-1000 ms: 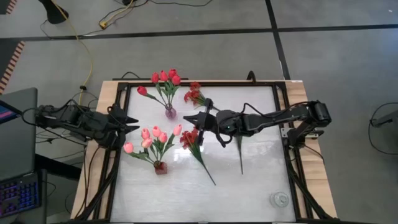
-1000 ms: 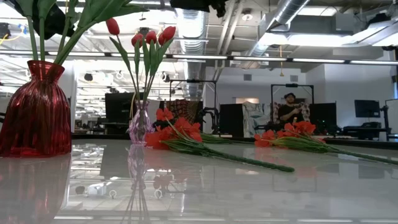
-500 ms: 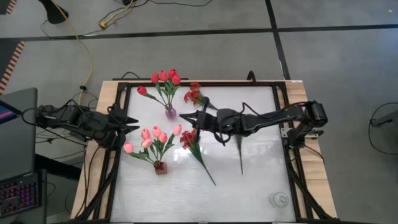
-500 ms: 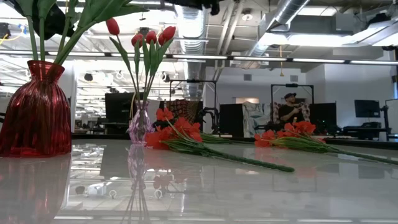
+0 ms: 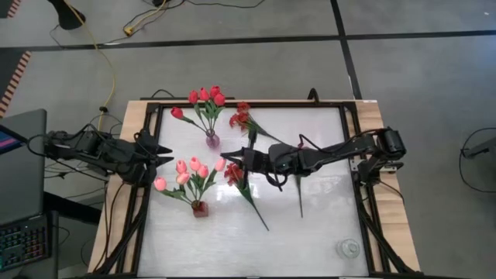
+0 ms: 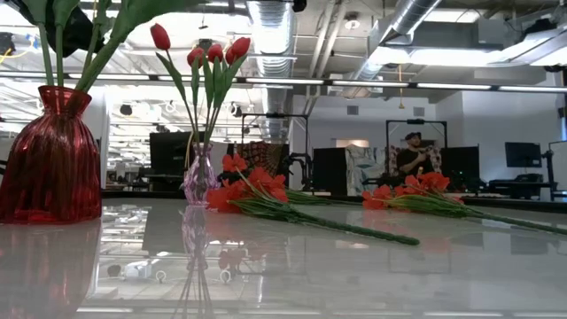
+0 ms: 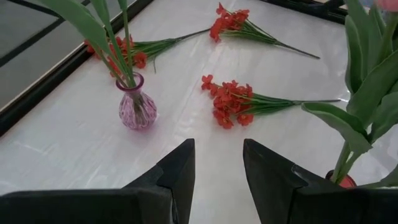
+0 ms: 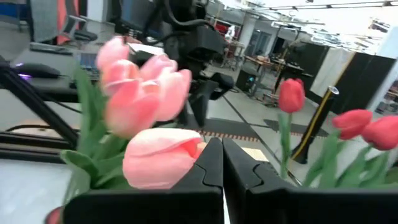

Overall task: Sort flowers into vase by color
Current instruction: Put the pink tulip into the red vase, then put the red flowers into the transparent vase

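Pink tulips (image 5: 190, 172) stand in a red vase (image 5: 200, 208); red tulips (image 5: 205, 97) stand in a small pink glass vase (image 5: 211, 141). Red blossom sprays lie flat on the white table: one at the far side (image 5: 243, 116), one mid-table (image 5: 235, 174). Another green stem (image 5: 301, 194) runs out from under my right arm. My right gripper (image 5: 232, 159) is shut, held level in the air, beside the rightmost pink tulip head (image 8: 158, 165). My left gripper (image 7: 217, 162) waits open at the table's left edge with nothing between its fingers. My right gripper's shut fingertips (image 8: 211, 155) stand level right beside the rightmost pink tulip head (image 5: 221, 163), coming from the table's right. I cannot tell whether they touch it. The tulip stays upright on its stem in the red vase.
A black frame rail (image 5: 155, 178) borders the table. A small clear round object (image 5: 349, 248) sits near the right front corner. A laptop (image 5: 19, 167) stands off the table's left side. A person (image 6: 412, 155) shows far back in the room.
My right gripper, shut throughout, has moved toward the table's left edge and a little toward the near edge, closing in on the rightmost pink tulip. The flowers and vases stand as before.
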